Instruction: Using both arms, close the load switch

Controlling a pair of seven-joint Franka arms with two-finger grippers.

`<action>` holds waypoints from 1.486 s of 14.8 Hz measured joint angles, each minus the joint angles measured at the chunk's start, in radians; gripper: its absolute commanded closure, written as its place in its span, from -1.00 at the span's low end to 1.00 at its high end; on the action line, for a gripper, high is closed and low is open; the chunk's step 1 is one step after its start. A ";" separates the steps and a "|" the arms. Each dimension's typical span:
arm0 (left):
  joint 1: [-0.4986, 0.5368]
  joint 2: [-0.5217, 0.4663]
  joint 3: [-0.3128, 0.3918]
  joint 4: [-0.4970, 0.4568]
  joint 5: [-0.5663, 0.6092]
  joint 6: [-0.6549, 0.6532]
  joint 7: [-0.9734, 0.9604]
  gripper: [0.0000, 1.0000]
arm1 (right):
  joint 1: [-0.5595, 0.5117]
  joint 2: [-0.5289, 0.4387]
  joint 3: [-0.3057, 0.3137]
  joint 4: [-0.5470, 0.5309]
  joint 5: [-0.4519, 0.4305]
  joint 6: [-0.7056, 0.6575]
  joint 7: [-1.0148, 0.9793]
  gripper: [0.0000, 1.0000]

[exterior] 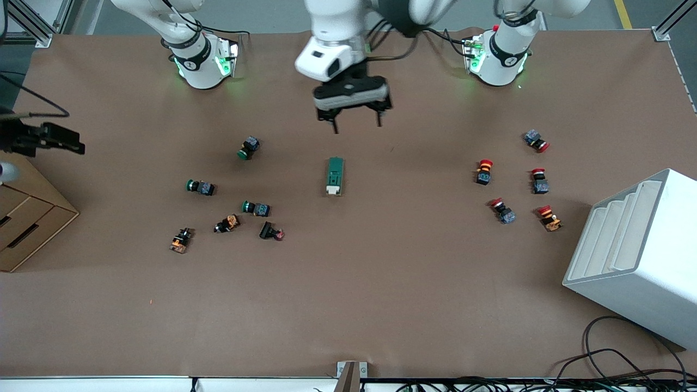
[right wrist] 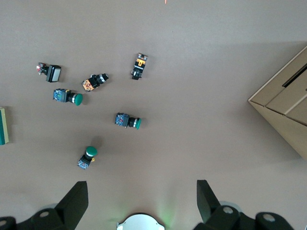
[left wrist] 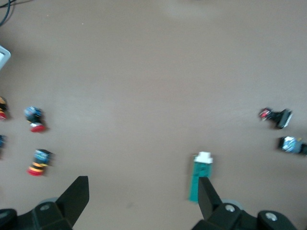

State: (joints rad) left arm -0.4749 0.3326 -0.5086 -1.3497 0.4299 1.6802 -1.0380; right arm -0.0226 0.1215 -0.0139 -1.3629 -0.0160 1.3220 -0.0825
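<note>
The load switch [exterior: 335, 176] is a dark green oblong block with a cream lever end. It lies flat on the brown table near the middle, with the lever end toward the front camera. My left gripper [exterior: 356, 117] is open and empty, in the air over bare table between the arm bases and the switch. In the left wrist view the switch [left wrist: 201, 175] lies just beside one fingertip [left wrist: 207, 194] of the open gripper [left wrist: 144, 179]. My right gripper [right wrist: 141, 184] is open and empty, high over the table. It is at the left edge of the front view. The switch's edge [right wrist: 2, 125] shows in the right wrist view.
Several green, orange and black push buttons [exterior: 256, 208] lie toward the right arm's end, and several red ones [exterior: 483, 171] toward the left arm's end. A white bin [exterior: 637, 256] stands at the left arm's end. A cardboard box [exterior: 27, 218] stands at the right arm's end.
</note>
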 measured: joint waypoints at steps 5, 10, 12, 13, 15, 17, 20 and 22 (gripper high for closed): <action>0.253 -0.113 0.001 0.000 -0.146 -0.106 0.360 -1.00 | -0.007 -0.123 0.000 -0.095 0.006 0.010 0.036 -1.00; 0.348 -0.149 0.000 0.000 -0.164 -0.211 0.483 -1.00 | -0.007 -0.233 0.003 -0.208 0.009 0.068 0.036 -1.00; 0.352 -0.152 0.001 0.001 -0.164 -0.218 0.485 -1.00 | -0.007 -0.240 0.004 -0.216 0.009 0.087 0.036 -1.00; 0.362 -0.160 0.001 0.001 -0.164 -0.218 0.502 -1.00 | -0.007 -0.239 0.004 -0.219 0.009 0.090 0.036 -1.00; 0.384 -0.188 0.010 0.001 -0.164 -0.221 0.576 -1.00 | -0.007 -0.239 0.003 -0.221 0.009 0.090 0.036 -1.00; 0.390 -0.218 0.069 0.000 -0.175 -0.229 0.675 -1.00 | -0.007 -0.240 0.002 -0.221 0.009 0.089 0.036 -1.00; 0.393 -0.261 0.242 -0.014 -0.310 -0.232 0.840 -1.00 | -0.008 -0.240 -0.001 -0.221 0.010 0.087 0.036 -1.00; 0.400 -0.285 0.352 -0.035 -0.378 -0.233 0.950 -1.00 | -0.008 -0.241 0.000 -0.221 0.010 0.081 0.036 -1.00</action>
State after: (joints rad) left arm -0.0752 0.0475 -0.1565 -1.3849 0.0514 1.4474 -0.0883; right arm -0.0301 -0.1190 -0.0142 -1.5839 -0.0063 1.4035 -0.0468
